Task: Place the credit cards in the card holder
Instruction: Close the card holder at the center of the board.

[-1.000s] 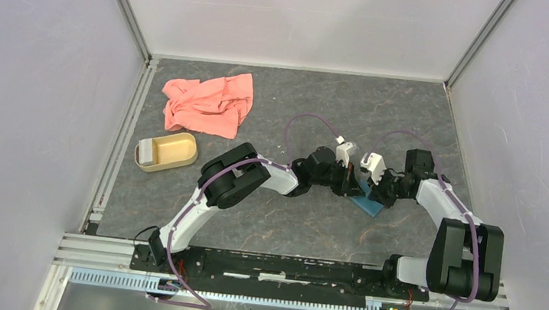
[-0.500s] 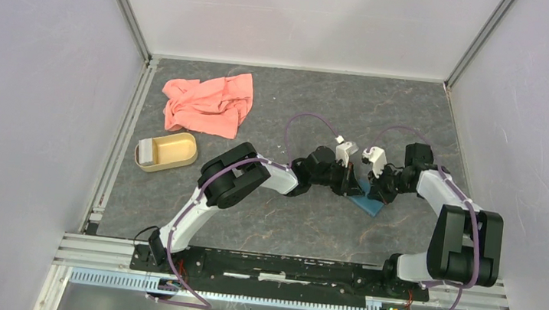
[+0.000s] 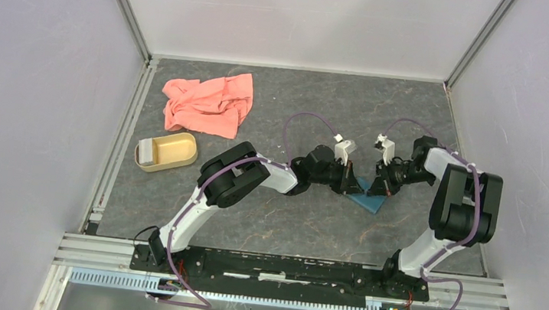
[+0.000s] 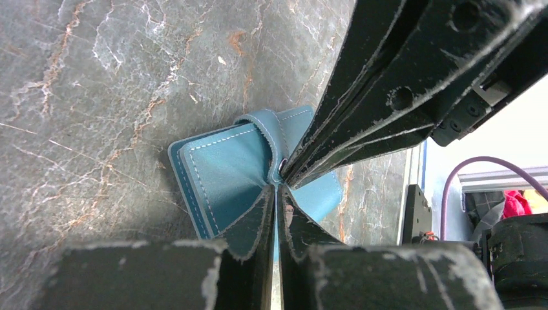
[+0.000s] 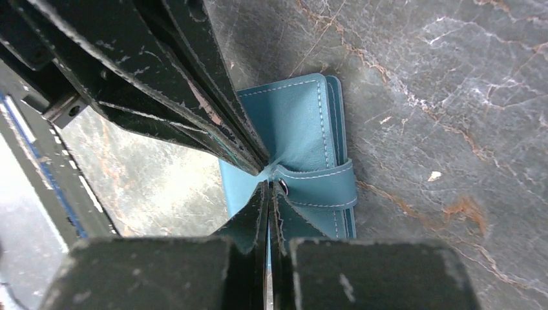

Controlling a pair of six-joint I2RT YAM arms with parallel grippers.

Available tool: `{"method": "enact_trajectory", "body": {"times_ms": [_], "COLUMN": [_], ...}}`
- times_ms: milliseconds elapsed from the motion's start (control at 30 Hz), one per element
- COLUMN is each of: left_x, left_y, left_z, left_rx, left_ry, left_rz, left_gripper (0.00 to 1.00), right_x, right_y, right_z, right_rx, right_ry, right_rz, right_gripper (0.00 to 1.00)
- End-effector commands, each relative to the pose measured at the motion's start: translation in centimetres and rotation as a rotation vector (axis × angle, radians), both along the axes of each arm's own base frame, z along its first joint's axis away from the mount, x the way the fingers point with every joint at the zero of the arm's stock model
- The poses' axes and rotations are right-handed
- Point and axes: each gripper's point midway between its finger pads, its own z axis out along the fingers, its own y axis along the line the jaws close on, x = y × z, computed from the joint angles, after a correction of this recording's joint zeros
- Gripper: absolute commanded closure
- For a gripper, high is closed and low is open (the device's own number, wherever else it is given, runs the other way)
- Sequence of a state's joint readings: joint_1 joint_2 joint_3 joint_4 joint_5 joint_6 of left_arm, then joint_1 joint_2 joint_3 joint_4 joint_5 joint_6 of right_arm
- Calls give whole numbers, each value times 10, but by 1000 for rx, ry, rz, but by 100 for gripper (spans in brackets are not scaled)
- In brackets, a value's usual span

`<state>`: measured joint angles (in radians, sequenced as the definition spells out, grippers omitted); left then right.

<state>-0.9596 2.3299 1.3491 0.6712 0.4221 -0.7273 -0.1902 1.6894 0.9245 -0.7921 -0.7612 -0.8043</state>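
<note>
The teal card holder (image 3: 369, 202) lies on the grey table between the two arms. In the left wrist view the card holder (image 4: 226, 168) has its cover puckered up to where both grippers meet. My left gripper (image 4: 279, 192) is shut, pinching a thin fold of the teal cover. My right gripper (image 5: 267, 185) is shut at the end of the snap tab (image 5: 323, 184), tip to tip with the left one. The credit cards lie far left in a tan dish (image 3: 188, 160): a gold-yellow card (image 3: 174, 147) and a pale card (image 3: 148, 151) show.
A salmon-pink cloth (image 3: 208, 102) lies crumpled at the back left, behind the dish. Walls close the table on three sides, with a metal rail (image 3: 123, 139) along the left edge. Both arms reach over the table, their wrists close together.
The right arm has swung its elbow back and turned its wrist, while its tips stay at the card holder. The left arm has not moved.
</note>
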Motion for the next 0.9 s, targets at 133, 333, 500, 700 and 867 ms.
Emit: {"method": "enact_trajectory", "body": {"times_ms": [133,333,500,700,867], "left_x": [-1,0,1,0,0], "left_y": [4,5,5,4,4], "left_z": [-20,-20,-19,-20,-19], "left_rx": [37,37,36,36,34], "left_ry": [45,47,47,47,49], "left_rz": [11,13,15,12,11], "left_gripper": [89,89,89,89,89], "right_x": [13,17,24,24,28], "right_y": [-21,-15,-8,-4,-6], "right_z": [-23,-8,21,45,53], "right_rx": [-18,65,118,139,110], "right_ry": [101,78,-11,-72,-142], "right_rz": [-58,-13,33,74,76], "right_gripper": [100,84,66,59,62]}}
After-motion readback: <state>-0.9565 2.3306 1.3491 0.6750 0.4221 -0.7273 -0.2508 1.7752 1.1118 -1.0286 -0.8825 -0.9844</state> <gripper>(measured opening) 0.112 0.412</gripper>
